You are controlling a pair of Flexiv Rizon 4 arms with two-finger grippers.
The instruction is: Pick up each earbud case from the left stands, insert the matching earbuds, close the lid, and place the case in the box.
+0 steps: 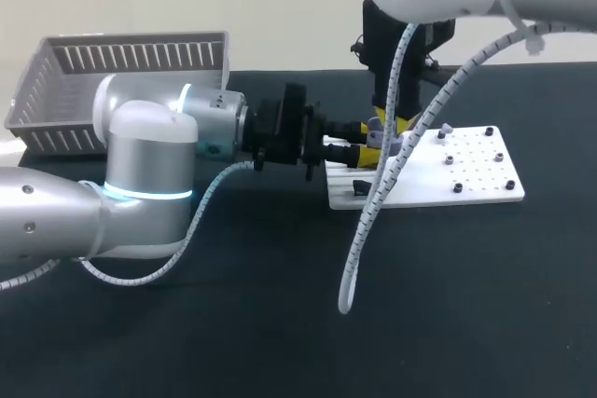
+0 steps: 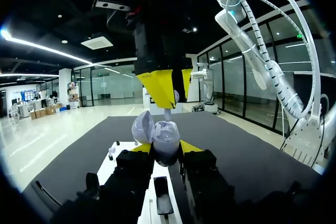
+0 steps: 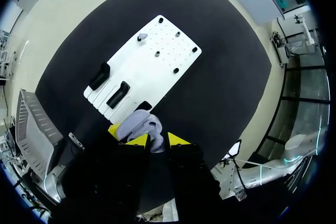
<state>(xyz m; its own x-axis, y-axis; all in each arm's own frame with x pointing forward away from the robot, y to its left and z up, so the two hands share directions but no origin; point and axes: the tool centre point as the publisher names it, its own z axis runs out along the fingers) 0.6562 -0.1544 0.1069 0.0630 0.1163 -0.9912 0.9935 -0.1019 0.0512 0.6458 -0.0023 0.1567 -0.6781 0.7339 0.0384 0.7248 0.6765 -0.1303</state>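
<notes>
A lavender earbud case (image 2: 165,139) with its lid (image 2: 142,127) swung open is held upright over the back-left part of the white board (image 1: 476,188), and my left gripper (image 2: 166,149) is shut on it from both sides. My right gripper (image 2: 167,95) points straight down just above the open case, shut on a small pale earbud (image 2: 168,113) whose lower end reaches the case's opening. In the right wrist view the case (image 3: 137,121) shows just ahead of the right gripper (image 3: 157,140). In the head view both grippers (image 1: 366,142) (image 1: 392,130) meet at the board's left end.
The white board (image 3: 152,61) carries three black stands (image 3: 100,76) (image 3: 118,94), a lavender earbud (image 3: 142,36) on a peg and several dark pegs (image 1: 458,187). A grey slatted basket (image 1: 56,109) stands at the back left. Dark tabletop lies in front.
</notes>
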